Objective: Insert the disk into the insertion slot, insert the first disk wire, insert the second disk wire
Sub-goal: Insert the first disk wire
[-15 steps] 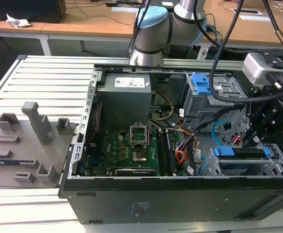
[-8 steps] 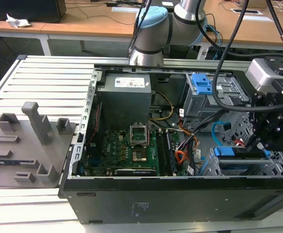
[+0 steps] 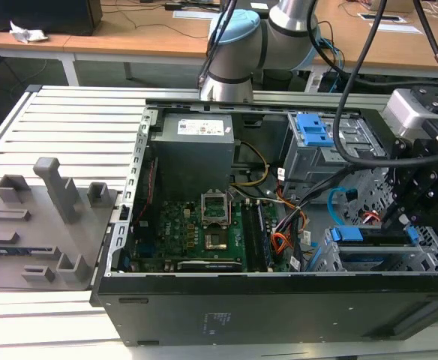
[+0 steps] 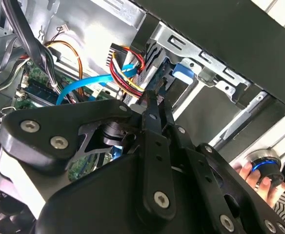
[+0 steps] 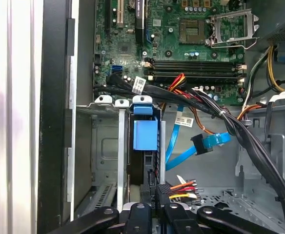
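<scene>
At the exterior view's left you have a grey fixture plate (image 3: 46, 225) lying on the slatted table (image 3: 69, 120), well apart from the work. Next to it is the open computer case (image 3: 279, 300). Its power supply (image 3: 193, 142) sits toward the back, with the motherboard (image 3: 196, 232) below it in that view.

Moving right, a grey cage with a blue latch (image 3: 313, 129) stands at the rear of the case. In front of it, the second disk wire (image 5: 174, 146) loops through open space. In the first wrist view its small black plug hangs free, near the disk but not touching it.

At the exterior view's right, the disk (image 5: 145, 134) is seated in the insertion slot (image 5: 108, 146). Its blue carrier handle stands at the mouth of the perforated cage, between the silver rails.

Your gripper (image 4: 158, 100) is down inside the case at this corner, right against the edge of the disk. The fingers (image 4: 151, 109) are drawn close together. They pinch the black plug of the first disk wire (image 5: 181, 187), whose red, orange, yellow and black strands fan out just beside the fingertips. You cannot tell from either wrist view whether that plug is fully home in the disk.

In the second wrist view, a person's hand (image 4: 250, 176) rests on a round black knob with a blue ring (image 4: 265, 165), outside the case wall.
</scene>
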